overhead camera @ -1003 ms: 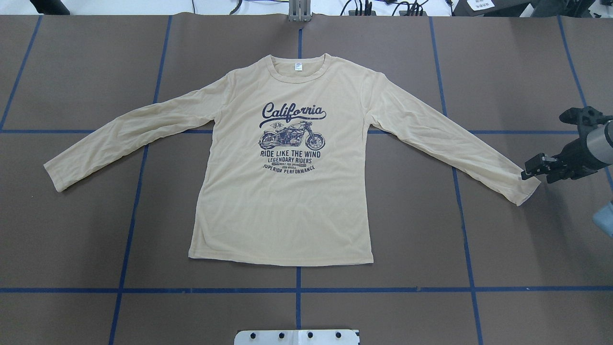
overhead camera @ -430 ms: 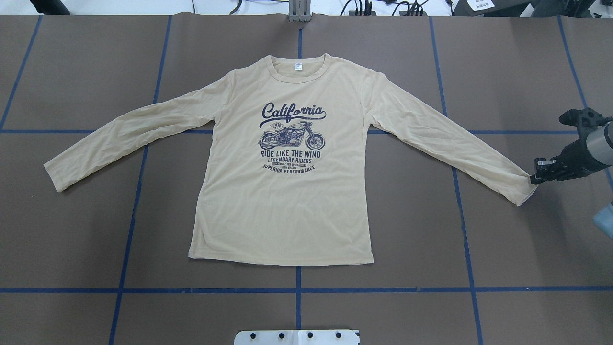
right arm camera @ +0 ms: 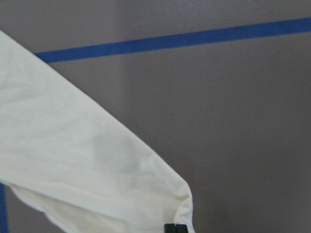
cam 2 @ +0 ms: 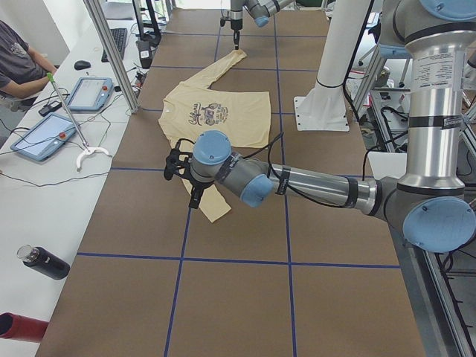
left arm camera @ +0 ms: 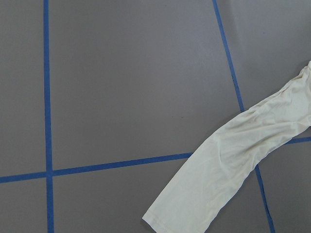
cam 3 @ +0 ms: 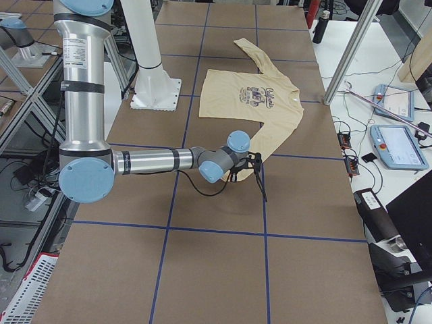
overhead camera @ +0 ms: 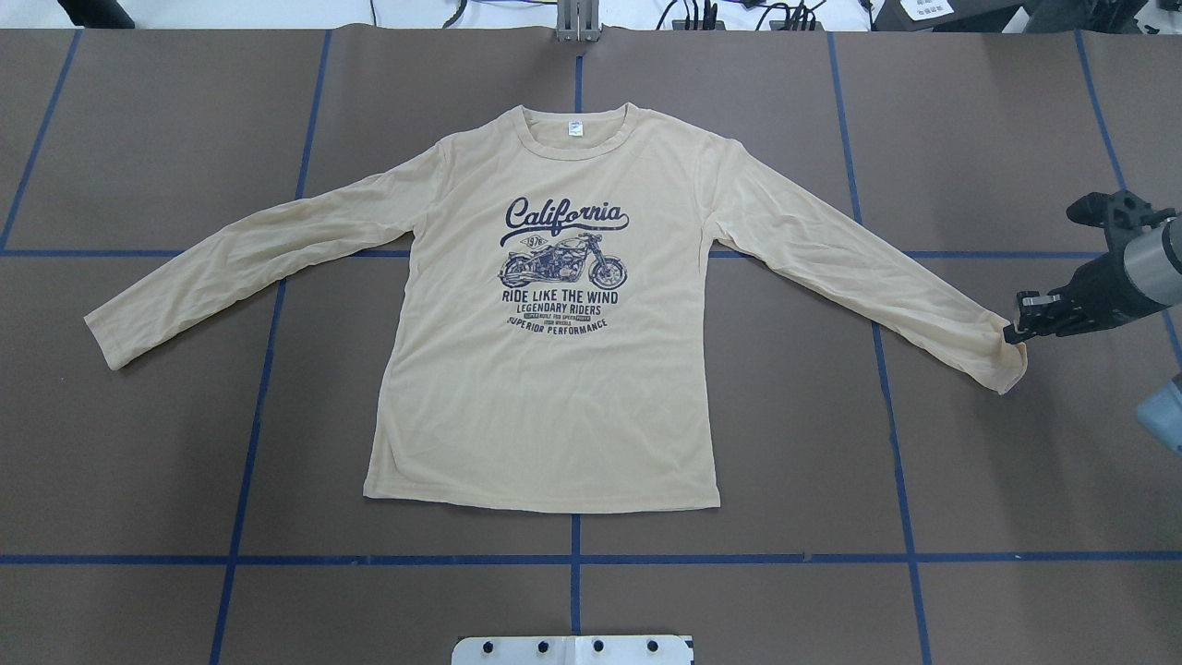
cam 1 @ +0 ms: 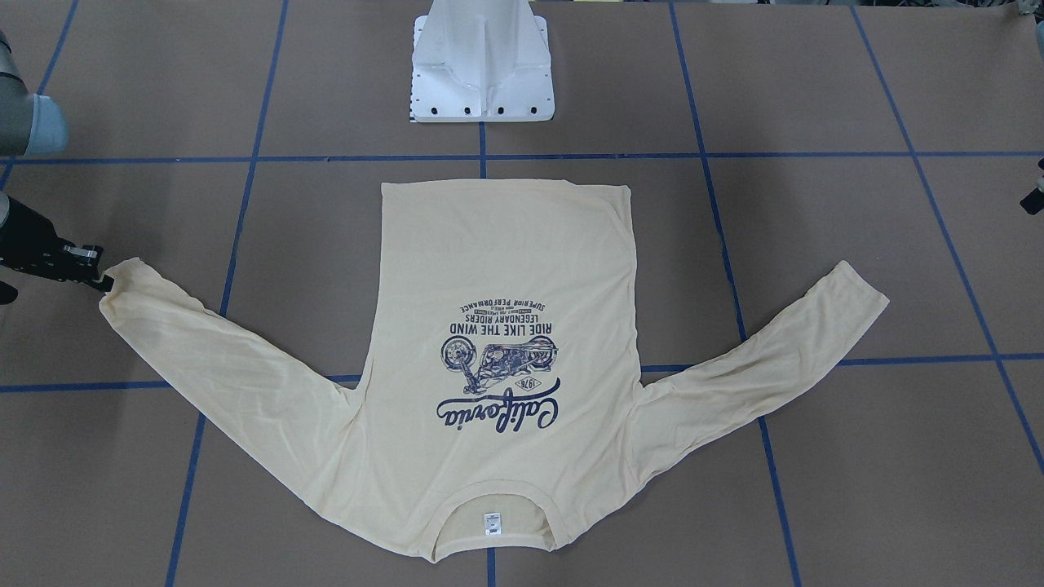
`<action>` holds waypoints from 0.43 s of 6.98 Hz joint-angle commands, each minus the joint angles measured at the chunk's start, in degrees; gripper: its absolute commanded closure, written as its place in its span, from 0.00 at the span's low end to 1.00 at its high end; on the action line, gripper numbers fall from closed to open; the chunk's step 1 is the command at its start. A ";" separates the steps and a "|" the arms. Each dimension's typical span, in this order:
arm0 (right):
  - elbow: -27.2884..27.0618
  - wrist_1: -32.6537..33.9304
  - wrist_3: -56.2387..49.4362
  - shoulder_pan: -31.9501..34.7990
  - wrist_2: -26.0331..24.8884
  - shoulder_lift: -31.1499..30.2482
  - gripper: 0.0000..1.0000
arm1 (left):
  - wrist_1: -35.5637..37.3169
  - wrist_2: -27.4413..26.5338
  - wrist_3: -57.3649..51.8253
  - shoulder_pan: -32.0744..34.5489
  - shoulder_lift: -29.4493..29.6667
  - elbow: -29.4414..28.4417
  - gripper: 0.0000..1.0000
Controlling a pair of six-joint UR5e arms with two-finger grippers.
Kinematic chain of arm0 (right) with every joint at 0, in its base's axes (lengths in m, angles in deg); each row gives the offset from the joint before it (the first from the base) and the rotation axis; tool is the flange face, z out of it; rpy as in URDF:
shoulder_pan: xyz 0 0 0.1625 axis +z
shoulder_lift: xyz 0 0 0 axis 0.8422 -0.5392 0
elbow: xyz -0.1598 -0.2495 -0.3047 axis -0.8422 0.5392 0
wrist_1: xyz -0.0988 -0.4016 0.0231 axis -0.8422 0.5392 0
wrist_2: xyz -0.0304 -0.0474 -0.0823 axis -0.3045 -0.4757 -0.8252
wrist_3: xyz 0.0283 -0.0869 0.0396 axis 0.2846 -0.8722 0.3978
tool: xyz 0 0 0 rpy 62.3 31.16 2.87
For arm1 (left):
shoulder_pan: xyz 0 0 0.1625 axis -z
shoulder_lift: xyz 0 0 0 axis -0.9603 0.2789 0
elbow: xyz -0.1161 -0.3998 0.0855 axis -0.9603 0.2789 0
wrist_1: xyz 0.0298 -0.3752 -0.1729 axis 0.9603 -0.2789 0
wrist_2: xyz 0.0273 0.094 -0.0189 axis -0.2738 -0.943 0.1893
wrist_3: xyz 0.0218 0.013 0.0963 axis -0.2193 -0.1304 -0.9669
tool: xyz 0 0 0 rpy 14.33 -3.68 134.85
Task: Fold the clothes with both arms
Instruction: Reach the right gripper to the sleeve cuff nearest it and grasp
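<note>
I worry my right end effector (overhead camera: 1017,332), pinched on just the sleeve cuff (overhead camera: 1009,363) edge at frame right, drops the thin shirt (overhead camera: 545,416) mid-lift.

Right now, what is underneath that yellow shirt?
The brown table cover, with blue tape lines running in beneath the long-sleeved shirt at its hem and sleeves. Anything else under it is hidden by the fabric.

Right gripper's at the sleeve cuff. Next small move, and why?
Probably raise the right gripper a little, lifting the cuff off the table: it looks shut on the bunched cuff corner, while the shirt otherwise lies flat, unfolded.
</note>
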 commanded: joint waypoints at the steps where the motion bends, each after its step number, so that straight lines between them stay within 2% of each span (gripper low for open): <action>1: -0.86 5.85 14.64 -0.12 1.92 14.25 1.00 | -0.16 0.02 2.16 0.01 0.09 1.20 0.00; 2: -0.51 12.07 20.48 -1.34 1.56 23.12 1.00 | -0.16 0.02 2.18 -0.08 0.09 1.46 0.00; 3: 1.06 19.70 21.06 -2.40 -0.96 31.83 1.00 | -0.25 -0.06 1.83 -0.08 0.09 1.47 0.00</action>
